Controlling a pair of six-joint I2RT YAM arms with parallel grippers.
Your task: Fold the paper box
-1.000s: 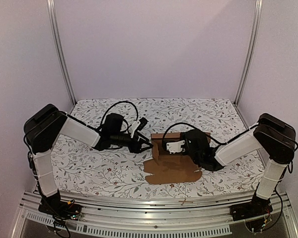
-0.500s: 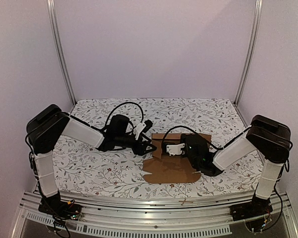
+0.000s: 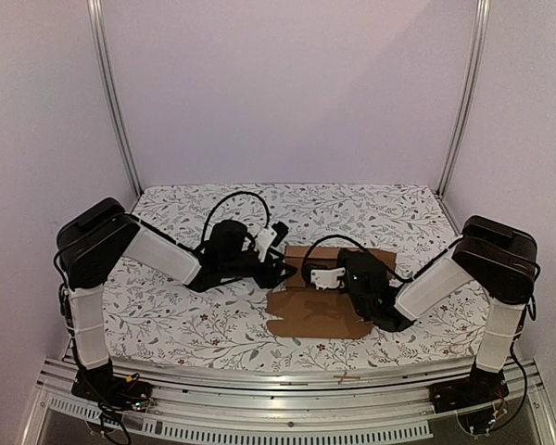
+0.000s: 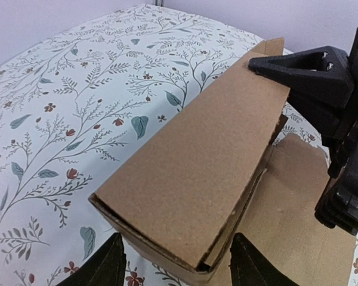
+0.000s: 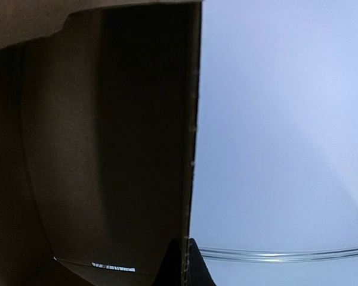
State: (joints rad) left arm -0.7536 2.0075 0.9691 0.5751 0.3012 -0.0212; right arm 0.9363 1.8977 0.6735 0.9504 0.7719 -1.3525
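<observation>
The paper box point(image 3: 317, 313) is a part-folded brown cardboard box on the flowered table, with several walls up and a flap lying toward the front. In the left wrist view one raised, doubled wall point(image 4: 197, 173) fills the middle. My left gripper point(image 3: 280, 270) is open, and its two dark fingertips point(image 4: 104, 268) stand either side of the wall's near corner without touching it. My right gripper point(image 3: 322, 276) is shut on the wall's top edge. It shows as black jaws in the left wrist view point(image 4: 310, 68). In the right wrist view the cardboard edge point(image 5: 188, 149) runs down between the closed tips point(image 5: 184, 265).
The flowered tablecloth point(image 3: 185, 315) covers the table. White walls and two metal posts point(image 3: 111, 102) enclose the back and sides. Black cables point(image 3: 236, 199) loop above both wrists. A metal rail point(image 3: 278, 380) runs along the near edge.
My left arm has reached to the right, up to the raised wall. My right gripper and the cardboard have barely moved, with the wall still pinched.
</observation>
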